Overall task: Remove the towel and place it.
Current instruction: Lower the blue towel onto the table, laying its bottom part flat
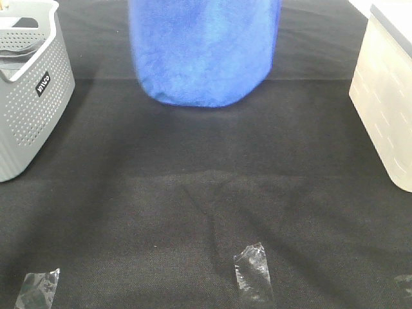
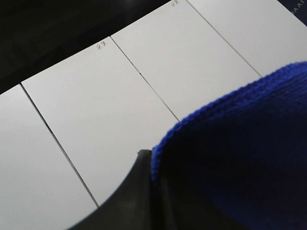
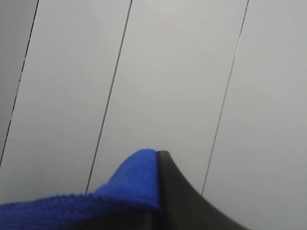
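Towel: I have the towel [image 1: 205, 55] hanging above the middle of the desk's [image 1: 193, 193] far edge. Its rounded lower fold seems to hang clear of the surface.
Left gripper: The left gripper [image 2: 149, 160] is clamped on the towel's stitched hem. Only one dark finger shows, so that is my judgement.
Right gripper: The right gripper [image 3: 158, 160] likewise pinches a blue fold against its finger.
Why this hold: Two high pinches keep the cloth spread, so it should not drag.
Baskets: The grey basket [image 1: 32, 109] sits at the far left corner and the white basket [image 1: 386, 109] at the right edge. Both are apart from the towel.
Placement: Where it goes is unclear. The tape strips [image 1: 252, 270] at the near edge may mark the place.
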Controlling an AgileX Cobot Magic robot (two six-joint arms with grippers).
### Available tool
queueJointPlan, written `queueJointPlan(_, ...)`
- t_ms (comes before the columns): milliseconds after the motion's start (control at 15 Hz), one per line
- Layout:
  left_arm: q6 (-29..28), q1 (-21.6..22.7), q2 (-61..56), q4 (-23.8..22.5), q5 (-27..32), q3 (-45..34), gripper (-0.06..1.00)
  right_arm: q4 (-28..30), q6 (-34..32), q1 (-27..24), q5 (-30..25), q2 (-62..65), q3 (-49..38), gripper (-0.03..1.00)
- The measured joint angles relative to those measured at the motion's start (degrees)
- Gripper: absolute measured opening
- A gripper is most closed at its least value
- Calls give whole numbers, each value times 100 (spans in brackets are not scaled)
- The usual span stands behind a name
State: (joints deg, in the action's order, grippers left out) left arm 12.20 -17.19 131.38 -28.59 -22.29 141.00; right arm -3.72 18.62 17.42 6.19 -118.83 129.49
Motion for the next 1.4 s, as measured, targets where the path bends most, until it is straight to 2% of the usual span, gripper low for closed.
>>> queueJointPlan(133, 281, 69, 493, 0, 160, 693, 0, 17, 0, 0, -17, -372, 561, 3)
queueJointPlan(267, 218, 246, 716, 120, 166, 1060, 0, 17, 0, 0, -23, -527, 676, 3)
queueJointPlan(400, 11, 361, 710, 298, 155, 1129, 0, 17, 0, 0, -23, -602, 676, 3)
queueJointPlan(1000, -120, 355, 710, 298, 172, 1146, 0, 17, 0, 0, -395, -619, 676, 3)
queueJointPlan(1133, -138, 355, 710, 298, 413, 1146, 0, 23, 0, 0, -728, -619, 676, 3)
queueJointPlan(1267, -407, 355, 710, 298, 825, 1146, 0, 29, 0, 0, -1295, -602, 676, 3)
queueJointPlan(1400, -934, 332, 710, 298, 1690, 1146, 0, 40, 0, 0, -1948, -481, 676, 3)
